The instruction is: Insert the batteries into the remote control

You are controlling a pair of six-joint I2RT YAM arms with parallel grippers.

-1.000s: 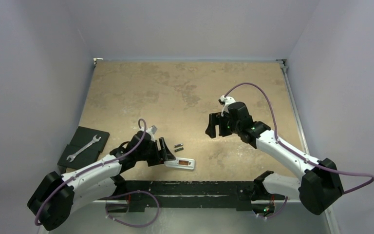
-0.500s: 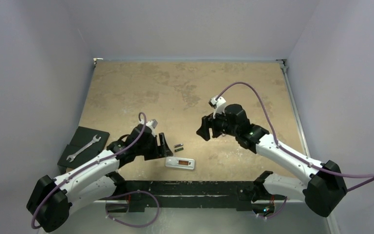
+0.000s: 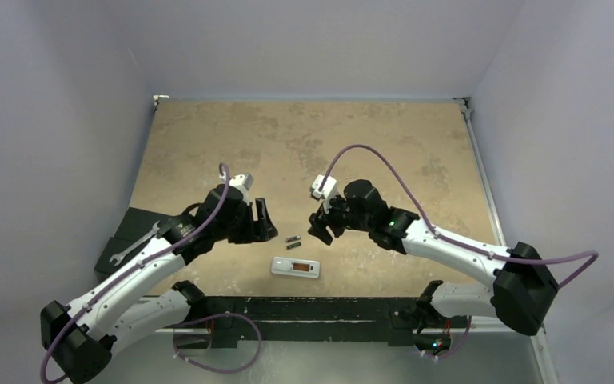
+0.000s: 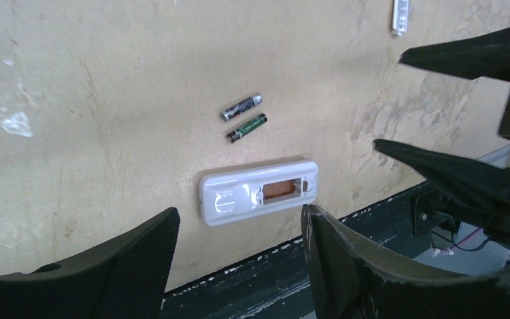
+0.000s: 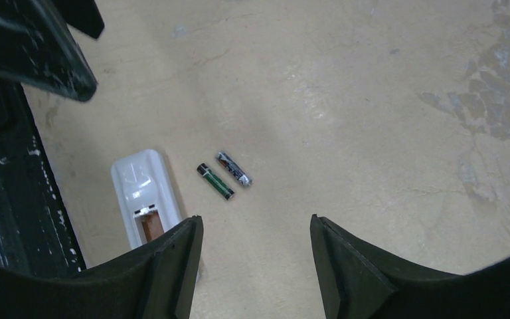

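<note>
Plainly, the two tiny dark cylindrical batteries (image 4: 242, 107) lay loose on the worktop (image 3: 304, 144), side by side and parallel. One had a greyish wrap and the other a green-and-black one, and a thin gap seemed to part them. Just beside them, toward the near edge, the small slim white plastic remote control (image 4: 259, 192) lay back up, its recessed bay uncovered and brownish inside, with no cell in it.

The cells looked light, hard and smooth, so they would probably roll or squirt out of a careless pinch. The best hold seemed to be across the barrel at mid-length, leaving both ends free to seat. The remote looked stiff and light enough to skate on the worktop, so it likely needed steadying by its long sides, clear of the bay.

The left gripper (image 3: 265, 224) hung just left of the cells, and the right gripper (image 3: 320, 228) hung just right of them. Both sets of jaws stood well apart and held nothing.

Far to the left, a silver open-ended wrench (image 3: 136, 244) rested on a flat dark pad (image 3: 152, 220), well apart from all this.
</note>
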